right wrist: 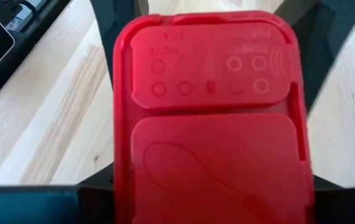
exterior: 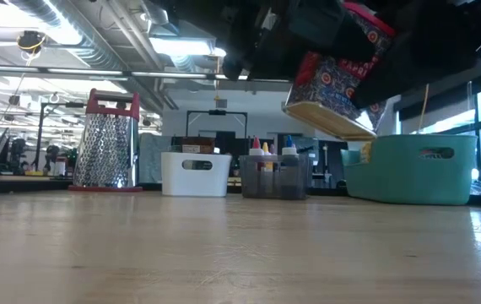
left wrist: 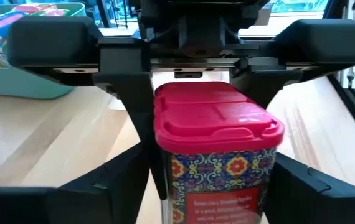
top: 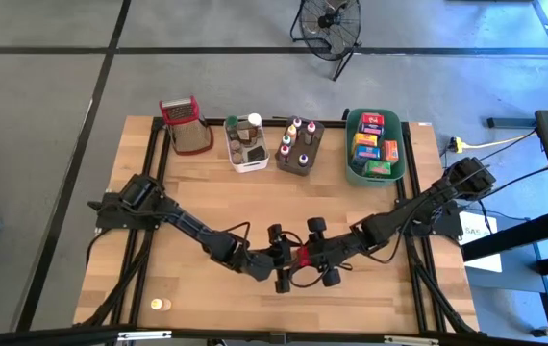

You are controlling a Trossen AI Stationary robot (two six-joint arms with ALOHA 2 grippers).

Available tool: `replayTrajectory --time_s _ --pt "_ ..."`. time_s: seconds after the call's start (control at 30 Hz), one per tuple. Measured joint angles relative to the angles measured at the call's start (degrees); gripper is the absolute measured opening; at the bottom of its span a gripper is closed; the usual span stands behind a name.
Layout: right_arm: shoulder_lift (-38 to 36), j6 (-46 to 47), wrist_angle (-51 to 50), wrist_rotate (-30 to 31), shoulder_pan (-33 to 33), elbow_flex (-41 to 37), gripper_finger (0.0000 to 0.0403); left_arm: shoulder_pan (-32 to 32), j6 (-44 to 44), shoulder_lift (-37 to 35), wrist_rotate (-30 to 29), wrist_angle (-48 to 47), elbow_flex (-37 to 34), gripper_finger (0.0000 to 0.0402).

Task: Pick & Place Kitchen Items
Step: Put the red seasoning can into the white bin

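- High view: left gripper [top: 284, 258] and right gripper [top: 318, 259] meet mid-table near the front edge, spice tin [top: 303, 256] between them, barely visible.
- Low view: tin [exterior: 335, 80] tilted, off the table [exterior: 240, 245].
- Left wrist: red lid [left wrist: 215, 117], patterned body, fingers [left wrist: 134, 118] either side; contact unclear.
- Right wrist: lid [right wrist: 212, 118] fills frame, fingers clamped on its sides.

A pale wooden butcher-block table [top: 207, 202] carries a row along its far edge: red-topped metal box grater [top: 186, 126], white tub [top: 246, 144], grey tub [top: 299, 146], green tub [top: 376, 144]. Near the front left corner sits one small round tin [top: 161, 305].
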Motion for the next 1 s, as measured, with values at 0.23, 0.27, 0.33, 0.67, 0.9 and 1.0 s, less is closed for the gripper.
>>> replayTrajectory --time_s 0.23,0.27,0.33,0.67,0.9,1.0 --pt "-0.02 1.52 -0.29 0.05 0.0 0.02 0.0189 -0.13 1.38 -0.02 -0.15 -0.07 0.0 0.0194" --pt "-0.02 2.18 -0.33 0.12 0.01 0.02 0.0189 -0.13 1.49 -0.02 -0.34 -0.07 0.0 0.0186" --pt "-0.04 2.85 -0.33 0.27 0.02 0.02 0.0192 -0.09 1.66 -0.04 -0.35 -0.09 0.0 0.0183" --pt "-0.07 5.57 -2.05 -1.25 0.07 0.07 0.0218 -0.09 2.21 -0.07 0.57 -0.04 0.0 0.0182" --pt "-0.09 7.35 -4.49 -6.36 0.04 0.11 0.0243 -0.61 2.4 -0.21 1.23 -0.14 0.0 0.0182" --pt "-0.09 7.76 -7.31 -7.05 0.27 0.1 0.0245 -0.82 2.82 -1.49 -0.16 -1.64 -0.03 0.0181"
